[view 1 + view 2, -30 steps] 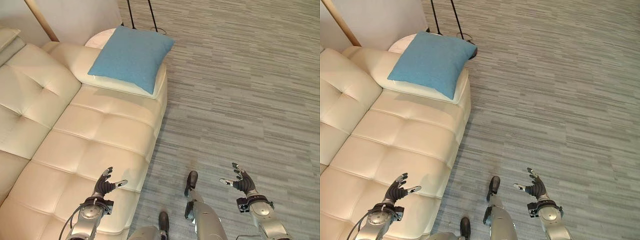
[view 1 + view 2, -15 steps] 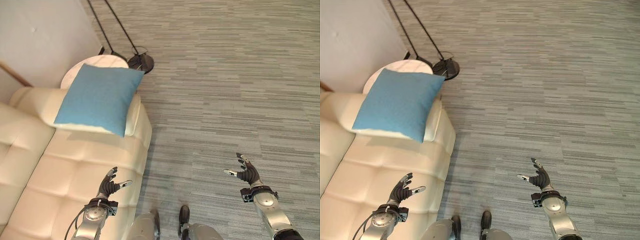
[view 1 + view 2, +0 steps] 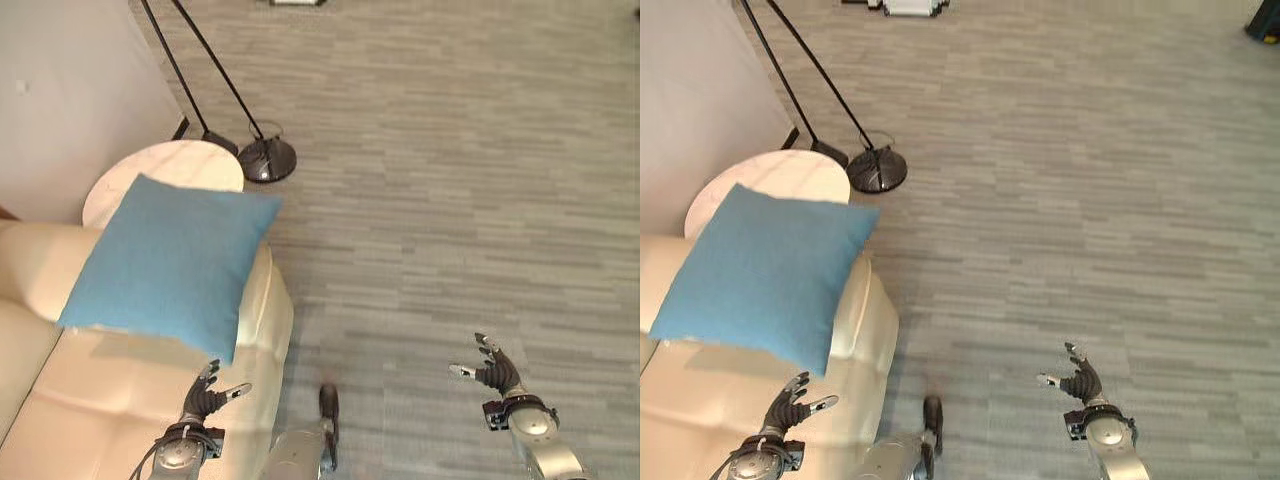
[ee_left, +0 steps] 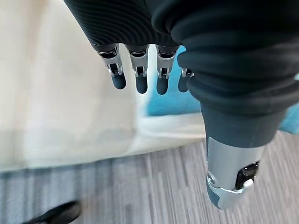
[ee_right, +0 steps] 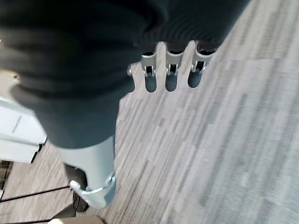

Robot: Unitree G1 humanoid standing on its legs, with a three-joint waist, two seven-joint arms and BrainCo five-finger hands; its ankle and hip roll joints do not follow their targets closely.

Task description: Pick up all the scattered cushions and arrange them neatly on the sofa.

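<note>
A blue cushion [image 3: 172, 266] lies flat on the armrest end of the cream sofa [image 3: 80, 400], one corner hanging past the arm. My left hand [image 3: 207, 394] hovers open over the sofa's front corner, just below the cushion, holding nothing. In the left wrist view its fingers [image 4: 140, 77] are straight above the cream seat, with the blue cushion [image 4: 170, 100] beyond them. My right hand [image 3: 493, 372] hangs open over the grey floor at the lower right, far from the cushion; its fingers [image 5: 170, 74] are straight and empty in the right wrist view.
A round white side table [image 3: 170, 172] stands behind the sofa arm, partly under the cushion. A floor lamp's black round base [image 3: 264, 158] and thin poles stand beside it against the wall [image 3: 70, 90]. Grey striped carpet [image 3: 450, 200] stretches to the right. A white object [image 5: 14, 133] shows in the right wrist view.
The camera has swung right and away from the sofa: sofa and cushion slid left and down, more floor shows. Both hands stay open and empty.
</note>
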